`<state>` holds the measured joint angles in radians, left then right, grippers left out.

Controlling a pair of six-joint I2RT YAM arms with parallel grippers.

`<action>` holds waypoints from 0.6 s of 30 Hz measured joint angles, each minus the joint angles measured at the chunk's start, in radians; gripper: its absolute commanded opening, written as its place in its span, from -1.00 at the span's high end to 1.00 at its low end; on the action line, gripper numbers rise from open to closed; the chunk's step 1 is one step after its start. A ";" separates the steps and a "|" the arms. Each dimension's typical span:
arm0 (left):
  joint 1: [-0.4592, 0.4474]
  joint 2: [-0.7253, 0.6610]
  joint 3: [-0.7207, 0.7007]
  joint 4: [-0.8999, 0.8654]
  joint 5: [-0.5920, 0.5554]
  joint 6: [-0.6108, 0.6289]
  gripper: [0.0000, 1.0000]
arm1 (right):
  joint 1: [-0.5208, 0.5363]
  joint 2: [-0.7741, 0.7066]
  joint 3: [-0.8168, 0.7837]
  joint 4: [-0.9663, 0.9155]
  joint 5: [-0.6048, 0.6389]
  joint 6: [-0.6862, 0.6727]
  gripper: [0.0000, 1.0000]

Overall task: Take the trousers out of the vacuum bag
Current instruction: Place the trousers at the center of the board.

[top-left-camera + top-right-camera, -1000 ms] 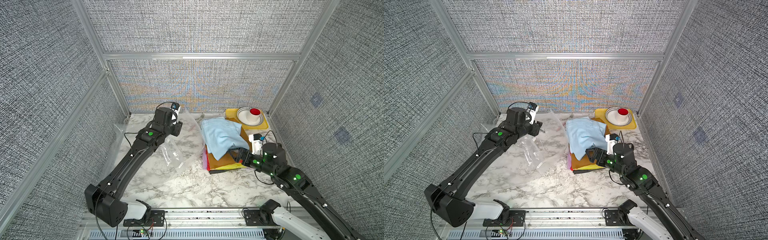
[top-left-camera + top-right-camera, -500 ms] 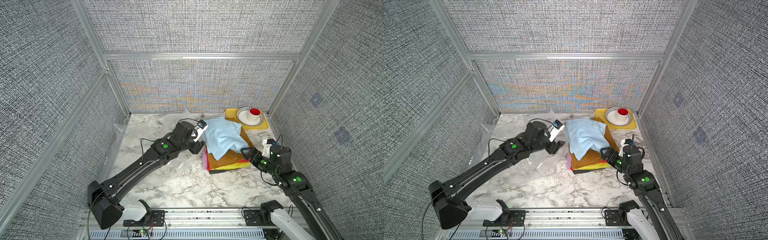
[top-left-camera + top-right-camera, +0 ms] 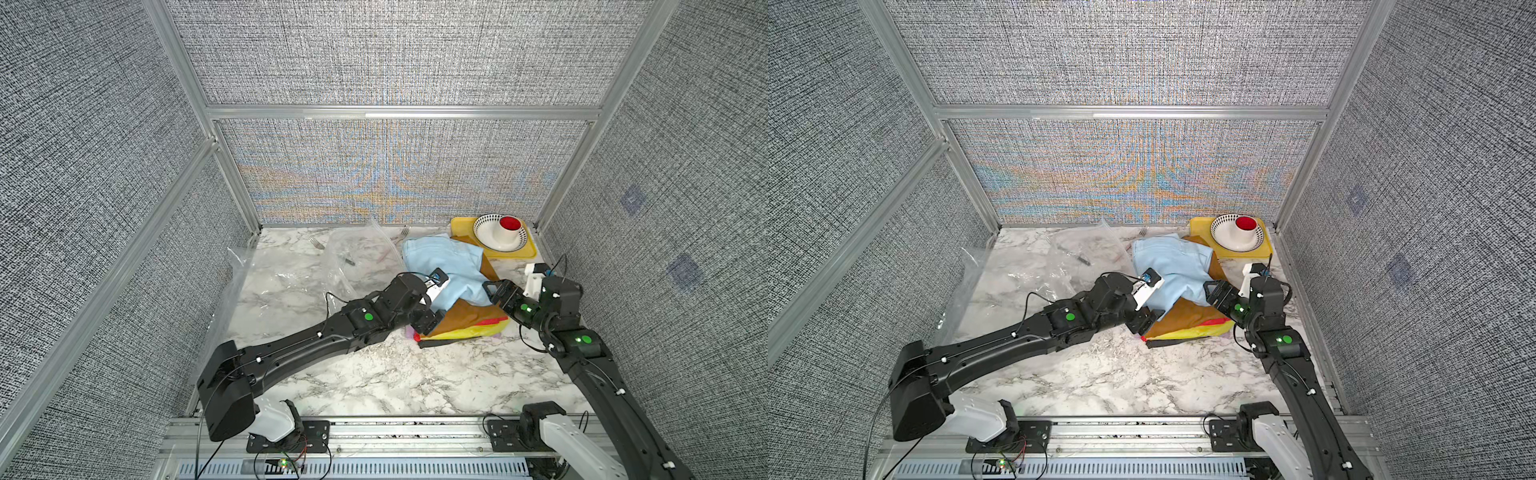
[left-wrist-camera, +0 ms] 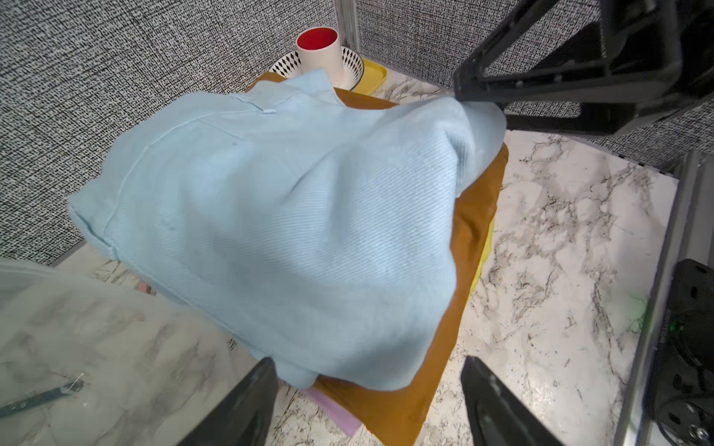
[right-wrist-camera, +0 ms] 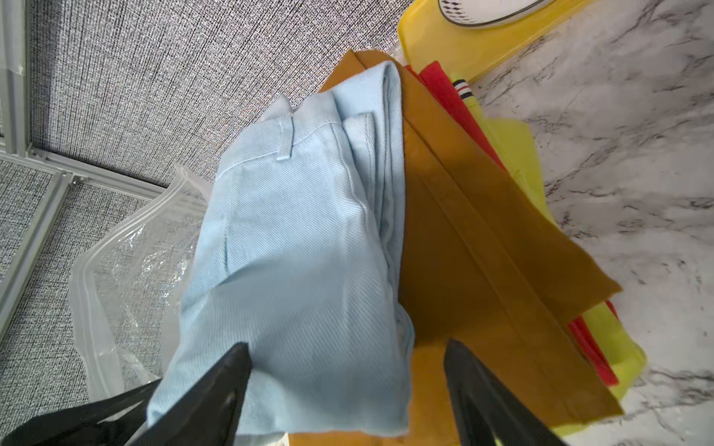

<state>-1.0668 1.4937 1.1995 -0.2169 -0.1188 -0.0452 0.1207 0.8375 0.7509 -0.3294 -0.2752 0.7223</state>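
Grey woven walls (image 3: 374, 62), marble tabletop (image 3: 374, 386). We've got the left gripper (image 4: 367, 363) and right gripper (image 5: 346, 345) both spread wide at the trousers (image 3: 453, 266), with the vacuum bag (image 3: 291, 282) beside them.

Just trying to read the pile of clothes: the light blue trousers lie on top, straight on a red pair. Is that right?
Not quite. The light blue trousers do lie on top, but they rest straight on the orange trousers, not on a red pair. The red trousers only peek out lower down. The right wrist view shows it.
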 measured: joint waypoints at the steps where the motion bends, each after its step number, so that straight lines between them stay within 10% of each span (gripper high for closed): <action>1: -0.009 0.017 0.007 0.007 -0.014 -0.001 -0.59 | -0.003 0.002 -0.001 0.005 -0.011 -0.005 -0.59; 18: -0.062 0.215 0.086 0.027 -0.373 -0.036 -0.63 | -0.043 0.042 -0.037 0.056 -0.130 -0.009 -0.59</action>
<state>-1.1286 1.7084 1.2858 -0.1902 -0.4915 -0.0811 0.0772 0.8791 0.7139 -0.2733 -0.4049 0.7132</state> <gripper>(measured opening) 0.826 0.797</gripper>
